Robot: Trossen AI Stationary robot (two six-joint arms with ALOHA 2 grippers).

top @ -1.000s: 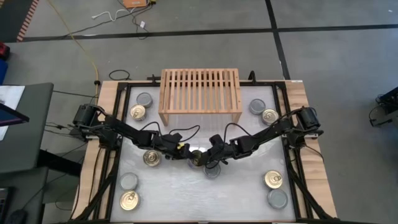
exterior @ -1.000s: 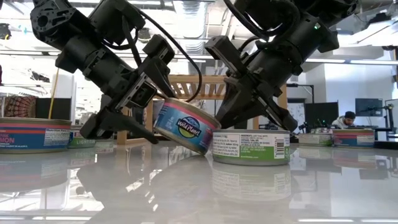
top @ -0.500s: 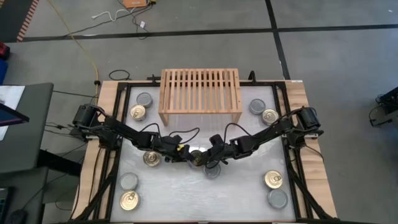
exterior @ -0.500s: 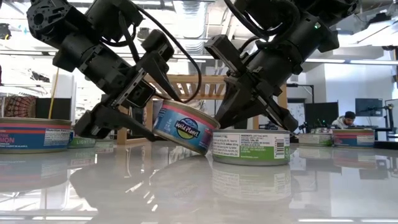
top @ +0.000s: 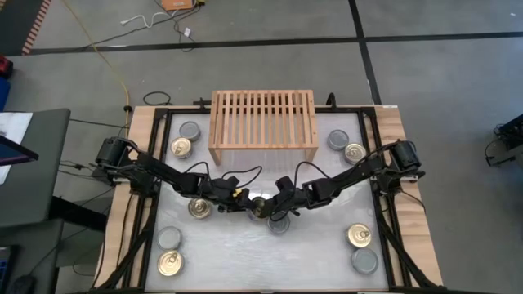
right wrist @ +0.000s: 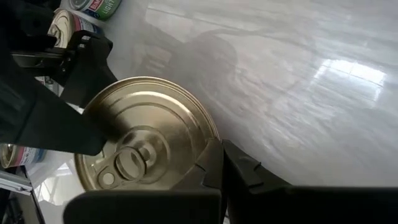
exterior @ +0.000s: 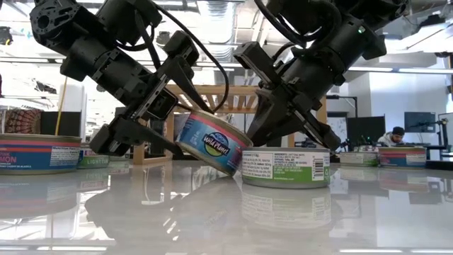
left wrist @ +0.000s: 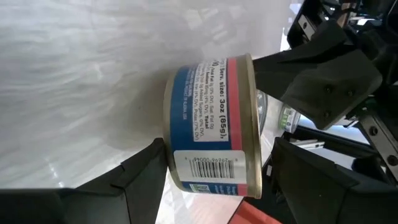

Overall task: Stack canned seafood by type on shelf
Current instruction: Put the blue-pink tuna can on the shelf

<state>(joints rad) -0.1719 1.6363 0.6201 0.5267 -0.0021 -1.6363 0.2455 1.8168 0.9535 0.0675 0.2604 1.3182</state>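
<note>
A round tin with a blue and pink label (exterior: 212, 145) and a gold pull-ring top (right wrist: 144, 138) stands tilted at mid-table, in front of the wooden shelf (top: 263, 120). Its lower edge is down by a green-label tin (exterior: 286, 167); whether the two touch, I cannot tell. My left gripper (top: 248, 201) reaches in from the left, part open around the tilted tin. My right gripper (right wrist: 217, 160) comes from the right, shut, its tips at the tin's top. Several other tins lie around the table, none on the shelf. My left gripper straddles the tin across its height, one finger (left wrist: 140, 171) by the flat bottom and the other (left wrist: 311, 177) by the gold top. The fingers come slanting down from the table's left. The tin sits tilted, its lower edge (exterior: 228, 172) at the table. My right gripper, shut, meets the tin's gold top at its rim (right wrist: 200, 144) with its fingertips. It comes slanting down from the table's right.
Loose tins stand at the left (top: 181, 148), (top: 198, 207), (top: 169, 263) and at the right (top: 354, 152), (top: 359, 236), (top: 364, 261). The shelf stands at the far middle, with bare tabletop in front of it and near the front edge.
</note>
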